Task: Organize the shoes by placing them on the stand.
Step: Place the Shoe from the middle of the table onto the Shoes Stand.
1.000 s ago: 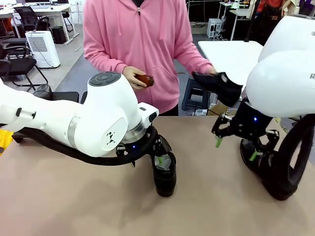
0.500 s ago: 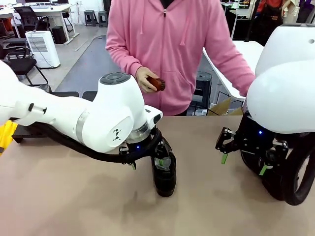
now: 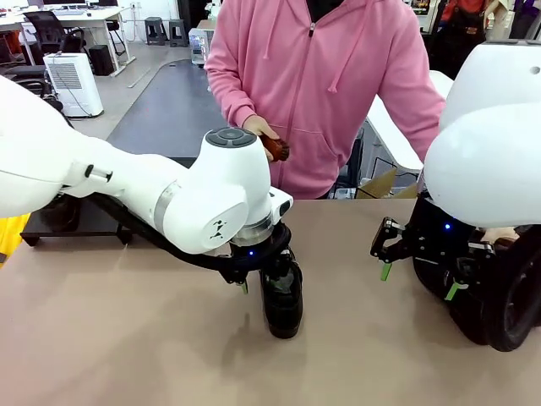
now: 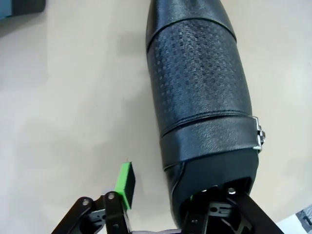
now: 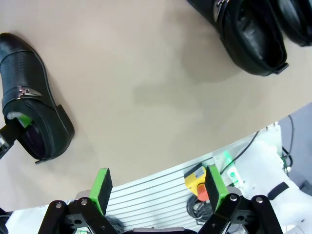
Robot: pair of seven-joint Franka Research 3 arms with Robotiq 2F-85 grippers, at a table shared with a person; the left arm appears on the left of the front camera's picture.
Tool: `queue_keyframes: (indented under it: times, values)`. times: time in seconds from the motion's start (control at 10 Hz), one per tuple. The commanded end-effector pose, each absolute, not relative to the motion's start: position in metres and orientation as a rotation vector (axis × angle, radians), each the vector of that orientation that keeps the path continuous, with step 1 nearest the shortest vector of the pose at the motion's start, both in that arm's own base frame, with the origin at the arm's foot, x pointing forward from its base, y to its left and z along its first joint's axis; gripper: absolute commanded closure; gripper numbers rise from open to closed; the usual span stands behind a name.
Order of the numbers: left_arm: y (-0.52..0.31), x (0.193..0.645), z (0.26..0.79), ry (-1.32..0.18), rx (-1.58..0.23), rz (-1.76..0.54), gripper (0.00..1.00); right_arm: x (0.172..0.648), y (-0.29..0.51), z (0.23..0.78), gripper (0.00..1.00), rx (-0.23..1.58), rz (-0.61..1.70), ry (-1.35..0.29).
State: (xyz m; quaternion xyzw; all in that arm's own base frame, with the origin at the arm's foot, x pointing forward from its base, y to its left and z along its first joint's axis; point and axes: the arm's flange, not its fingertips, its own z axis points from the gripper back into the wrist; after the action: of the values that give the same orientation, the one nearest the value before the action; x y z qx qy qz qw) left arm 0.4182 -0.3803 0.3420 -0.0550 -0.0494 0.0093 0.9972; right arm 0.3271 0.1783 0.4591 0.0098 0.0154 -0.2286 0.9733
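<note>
A glossy black shoe (image 3: 283, 303) lies mid-table, toe away from the robot's side. My left gripper (image 3: 267, 283) is down at its heel, half shut and closing. One green finger (image 4: 125, 183) stands outside the shoe (image 4: 200, 92), with a gap to its side wall. The other finger is inside the opening, where its pad (image 5: 22, 120) shows against the lining. My right gripper (image 3: 417, 279) hangs open high above the table with nothing between its fingers (image 5: 101, 189). Two more shoes (image 5: 248, 34) lie beyond it, partly hidden in the front view (image 3: 429, 281). The black stand (image 3: 80, 224) is at the far left, largely behind my left arm.
A person in a pink hoodie (image 3: 330, 85) stands at the far edge, holding a small reddish-brown object (image 3: 275, 148) in one hand. The other hand (image 3: 505, 235) reaches down behind my right arm. A thick black cable loop (image 3: 517, 296) hangs beside my right gripper.
The person has stepped right and no longer holds a shoe in the air; that hand is now low behind my right arm. My left arm's elbow swung right. The middle shoe stayed put.
</note>
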Motion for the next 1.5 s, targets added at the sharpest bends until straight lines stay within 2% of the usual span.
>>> queue_keyframes:
  times: [0.0,0.1,0.6,0.8,1.1,1.4]
  values:
    - [-0.389,0.426,0.34,-0.066,-0.107,0.021,0.84,0.331,0.179,0.461,0.0,0.031,-0.462,0.028]
    - [-0.391,0.425,0.339,-0.065,-0.107,0.013,1.0,0.331,0.179,0.461,0.0,0.031,-0.462,0.028]
    - [-0.39,0.416,0.341,-0.037,-0.042,0.014,1.0,0.331,0.179,0.461,0.0,0.031,-0.462,0.028]
    - [-0.379,0.398,0.354,-0.037,-0.059,-0.005,1.0,0.331,0.179,0.461,0.0,0.031,-0.462,0.028]
    - [-0.331,0.353,0.419,-0.232,-0.067,-0.097,1.0,0.331,0.179,0.461,0.0,0.031,-0.462,0.028]
    - [-0.256,0.36,0.466,-0.398,-0.121,-0.01,1.0,0.331,0.179,0.461,0.0,0.031,-0.462,0.028]
